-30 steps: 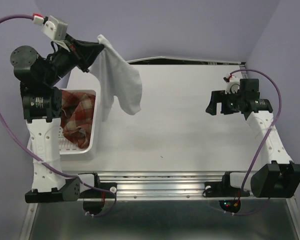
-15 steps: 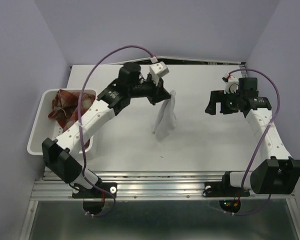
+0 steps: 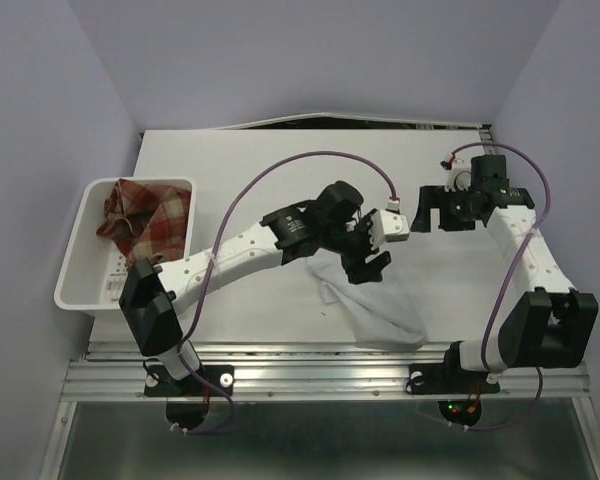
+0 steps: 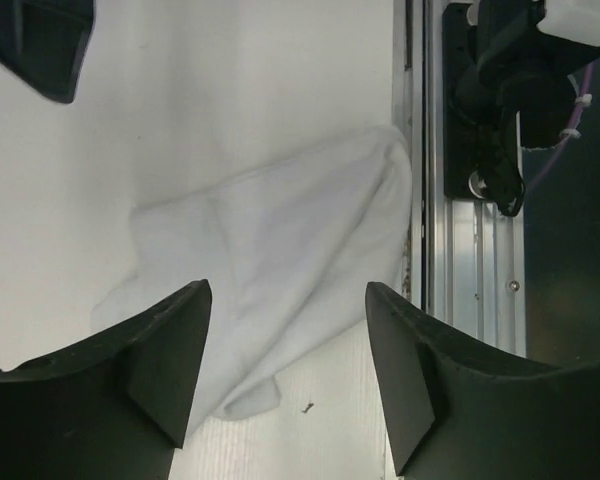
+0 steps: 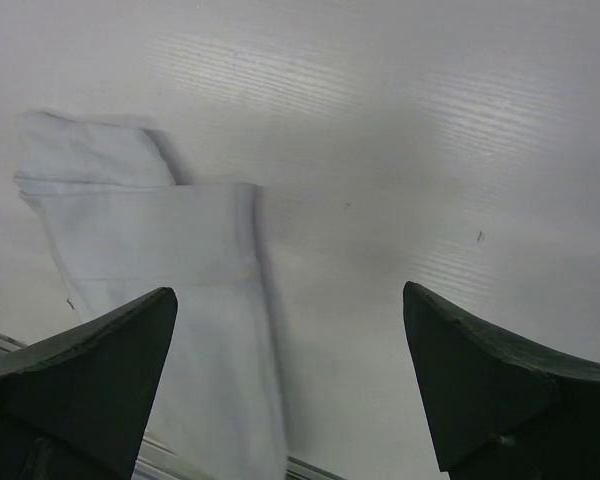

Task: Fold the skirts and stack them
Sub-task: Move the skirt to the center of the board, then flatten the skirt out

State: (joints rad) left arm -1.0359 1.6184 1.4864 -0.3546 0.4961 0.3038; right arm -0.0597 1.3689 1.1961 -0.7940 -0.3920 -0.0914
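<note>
A white skirt (image 3: 368,312) lies crumpled on the table near the front edge, right of centre. My left gripper (image 3: 368,264) hovers well above its far end, open, with nothing between the fingers. In the left wrist view the white skirt (image 4: 270,270) spreads below the open left gripper (image 4: 287,290) and reaches the table's edge. My right gripper (image 3: 427,210) stands open over bare table behind the skirt. The right wrist view shows the white skirt (image 5: 150,250), blurred, to the left of the open right gripper (image 5: 289,292). A red plaid skirt (image 3: 145,220) lies bunched in the basket.
A white plastic basket (image 3: 75,290) stands at the table's left side. The metal rail (image 3: 320,365) runs along the front edge, close to the white skirt. Purple walls close the table in on the left, back and right.
My left arm swung from above the basket across to the table's middle, carrying the white skirt, then opened. The skirt now lies on the table. The right arm shifted only slightly.
</note>
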